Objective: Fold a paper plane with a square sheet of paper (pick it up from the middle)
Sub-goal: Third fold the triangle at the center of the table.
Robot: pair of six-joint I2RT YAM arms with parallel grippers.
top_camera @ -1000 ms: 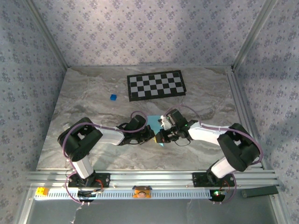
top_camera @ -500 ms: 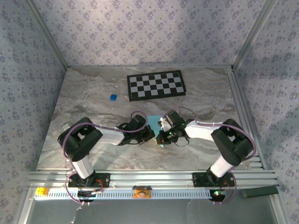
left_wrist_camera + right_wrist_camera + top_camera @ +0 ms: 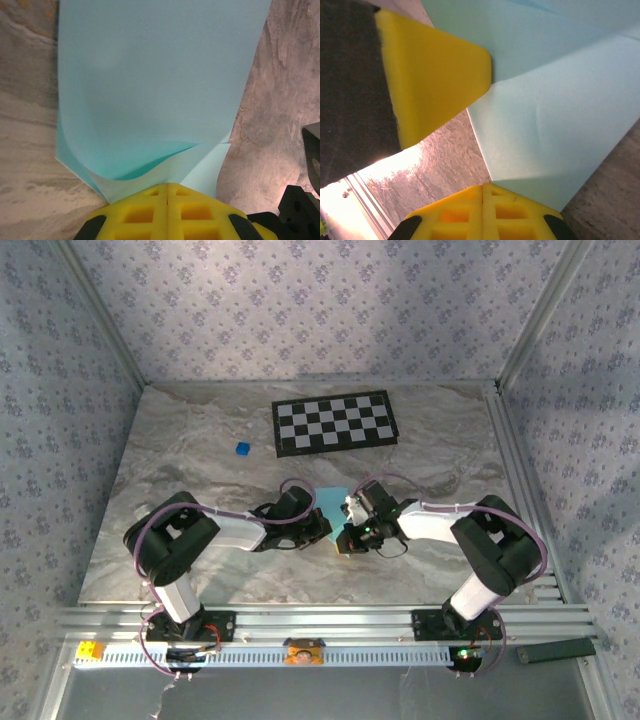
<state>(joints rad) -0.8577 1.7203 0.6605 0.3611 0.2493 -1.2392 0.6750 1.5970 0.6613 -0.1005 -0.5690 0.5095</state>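
Observation:
The square sheet of paper (image 3: pixel 331 501) is light blue and folded over on itself, lying between my two wrists at the table's middle front. In the left wrist view its curled layers (image 3: pixel 150 90) run down into my left gripper (image 3: pixel 167 186), whose yellow jaws are shut on the paper's edge. My right gripper (image 3: pixel 482 187) is shut too, with the sheet's corner (image 3: pixel 560 100) pinched at its tip. From above, the left gripper (image 3: pixel 324 529) and right gripper (image 3: pixel 346 537) nearly touch. One yellow left fingertip (image 3: pixel 435 75) presses against the paper's edge.
A black-and-white checkerboard (image 3: pixel 335 423) lies at the back centre of the marble table (image 3: pixel 180 460). A tiny dark-blue cube (image 3: pixel 242 448) sits to its left. Metal rails (image 3: pixel 300 620) run along the front and right sides.
The right arm has swung its elbow left and its wrist has shifted slightly toward the front. The left arm and the paper have barely moved.

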